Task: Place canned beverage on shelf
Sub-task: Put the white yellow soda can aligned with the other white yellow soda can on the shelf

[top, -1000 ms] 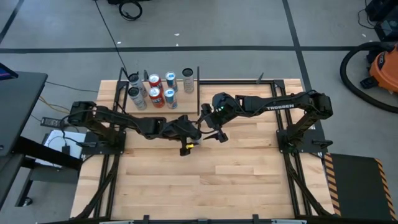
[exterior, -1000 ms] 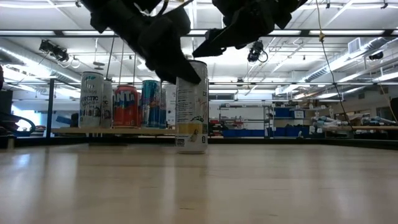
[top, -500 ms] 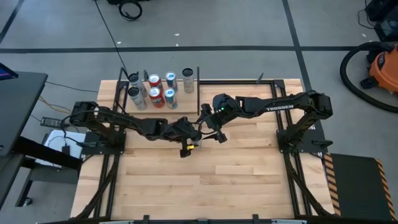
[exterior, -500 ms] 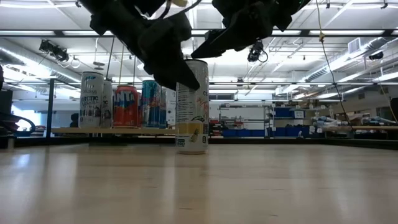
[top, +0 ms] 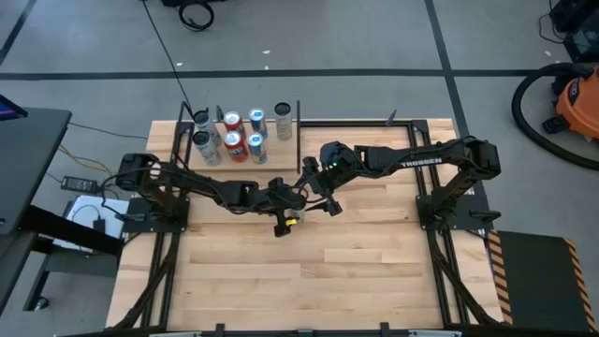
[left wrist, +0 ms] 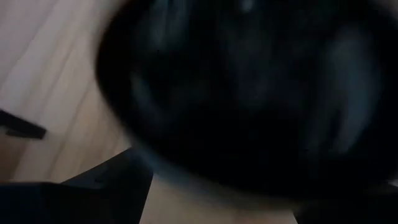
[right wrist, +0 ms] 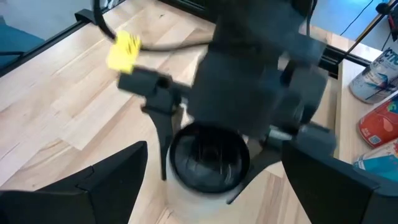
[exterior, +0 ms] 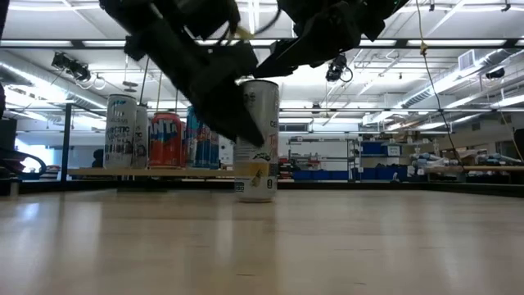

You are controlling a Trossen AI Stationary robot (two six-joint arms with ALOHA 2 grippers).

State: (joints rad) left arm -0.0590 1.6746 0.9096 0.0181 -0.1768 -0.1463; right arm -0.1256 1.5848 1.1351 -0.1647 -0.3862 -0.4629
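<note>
A tall white and yellow can [exterior: 260, 143] stands upright on its base on the tabletop near the middle; the right wrist view shows its dark top [right wrist: 208, 155] from above. My left gripper [top: 292, 212] reaches in from the left and is open around it. My right gripper [top: 314, 195] hovers open just above the can, its fingers [right wrist: 99, 183] wide apart and touching nothing. The shelf [top: 281, 157], a pale wood panel with black rods, sits at the table's far left and carries several cans [top: 234, 139]. My left gripper has the middle of the can between its two fingers [right wrist: 163, 143], one on each side. The fingers slant down from above and from the table's left [exterior: 225, 115]. The can stands upright with its base on the table.
The cans on the shelf [exterior: 164, 139] stand behind and to the left of the can on the table. Black frame rails [top: 412, 122] run along the table's far edge. Bare wood [top: 328, 271] lies toward the near edge.
My left gripper has moved down along the can and a little toward the table's right edge. The can has shifted slightly toward the right and stays upright on the table.
</note>
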